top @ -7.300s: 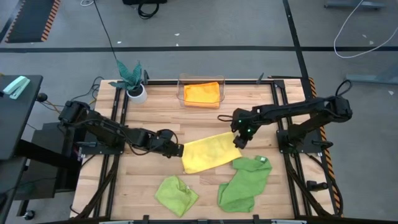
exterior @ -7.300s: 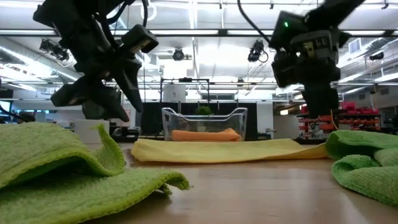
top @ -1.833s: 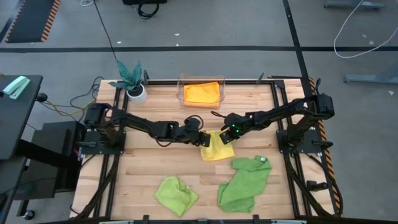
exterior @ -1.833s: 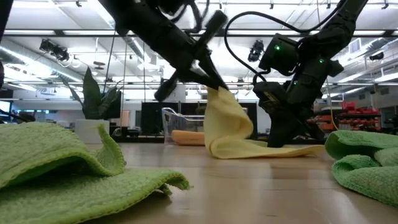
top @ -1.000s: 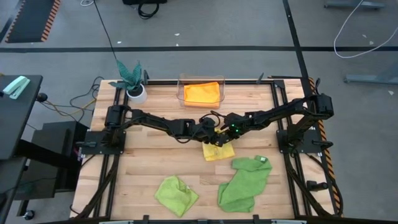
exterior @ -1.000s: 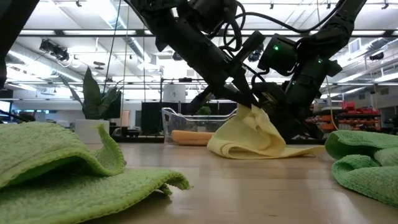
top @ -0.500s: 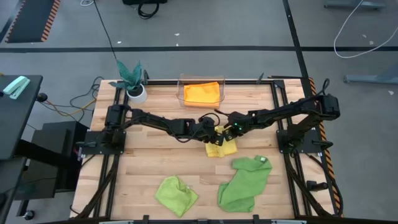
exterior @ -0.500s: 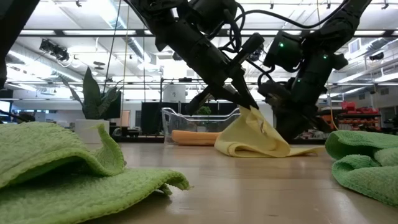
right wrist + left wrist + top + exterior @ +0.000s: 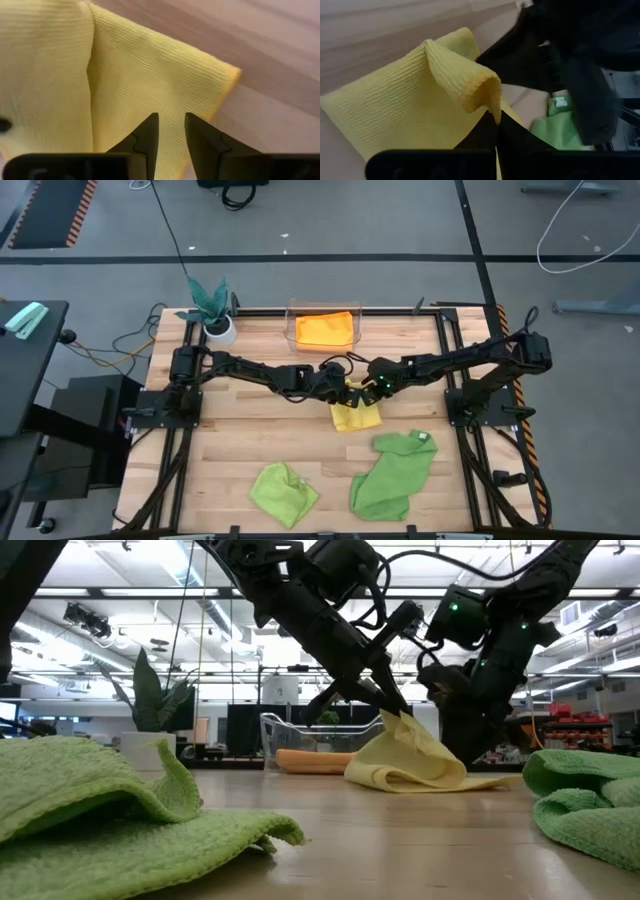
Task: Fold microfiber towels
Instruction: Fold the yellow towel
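Note:
The yellow towel lies folded at the table's middle, with one part raised into a peak. My left gripper reaches in from the left and is shut on that peak. My right gripper comes from the right and hovers open just over the towel's flat part, touching nothing. An orange towel lies in a clear bin at the far edge. The lime green towel and the mid-green towel, with its white tag, lie crumpled near the front edge. My left gripper pinches a rolled-over edge of the yellow towel between its two shut fingers. The fingers slant down from the table's left. The pinched part is held up as a peak, and the rest drapes slack down to the layers lying on the table.
A teal-leaved plant in a white pot stands at the far left corner. The clear bin sits at the far middle. Bare wood lies left of the yellow towel. The two arms meet close together over the table's middle.
My right gripper has come down close over the yellow towel and moved slightly toward the middle. The towel's raised peak stays up in my left gripper, and its lower layers stay on the table.

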You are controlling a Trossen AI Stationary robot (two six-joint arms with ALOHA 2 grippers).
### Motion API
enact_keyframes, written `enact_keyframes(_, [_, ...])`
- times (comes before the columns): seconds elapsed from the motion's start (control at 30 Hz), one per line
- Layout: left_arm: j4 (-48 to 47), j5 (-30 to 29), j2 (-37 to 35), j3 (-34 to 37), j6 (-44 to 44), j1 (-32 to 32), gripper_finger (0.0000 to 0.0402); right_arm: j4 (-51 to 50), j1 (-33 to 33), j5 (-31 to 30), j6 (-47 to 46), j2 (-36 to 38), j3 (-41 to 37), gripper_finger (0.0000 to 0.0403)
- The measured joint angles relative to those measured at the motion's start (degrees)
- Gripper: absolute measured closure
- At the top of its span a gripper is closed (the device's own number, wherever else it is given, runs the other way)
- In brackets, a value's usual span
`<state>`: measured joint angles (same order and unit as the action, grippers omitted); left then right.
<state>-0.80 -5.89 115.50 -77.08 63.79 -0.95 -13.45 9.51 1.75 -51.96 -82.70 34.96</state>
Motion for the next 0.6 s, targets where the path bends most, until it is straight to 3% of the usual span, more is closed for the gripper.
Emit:
enact_keyframes(0.4, [2.3,2.9,2.6,-0.1,1.5,-0.7,0.0398,-6.8,0.2,-4.7,1.2,15.1,0.1,0.0296])
enact_keyframes(0.6, [3.7,4.1,3.6,0.0,1.5,-1.1,0.0389,-7.3,0.2,-5.7,1.2,17.8,0.1,0.0296])
